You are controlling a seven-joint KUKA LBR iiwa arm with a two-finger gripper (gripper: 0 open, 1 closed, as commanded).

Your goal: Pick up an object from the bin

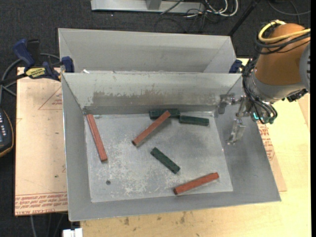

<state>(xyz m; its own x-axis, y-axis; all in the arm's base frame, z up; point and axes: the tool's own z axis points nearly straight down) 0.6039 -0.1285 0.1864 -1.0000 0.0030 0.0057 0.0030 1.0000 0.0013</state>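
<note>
Well over at the right, the tool point(234, 135) hangs above the sloping right wall of the bin point(249, 181); whether it is apart or together cannot be told. Nearest it, to its left by the back wall, lies a dark green bar point(194, 120). A red-brown bar point(196, 183) lies near the front.

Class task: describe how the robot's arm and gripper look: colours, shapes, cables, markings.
The arm ends in a bulky, rounded orange cover with a yellowish cable looped across its top. Beneath it, dark cables bunch around a grey wrist, with a small teal spot. The gripper is slim, silvery-grey metal.
</note>
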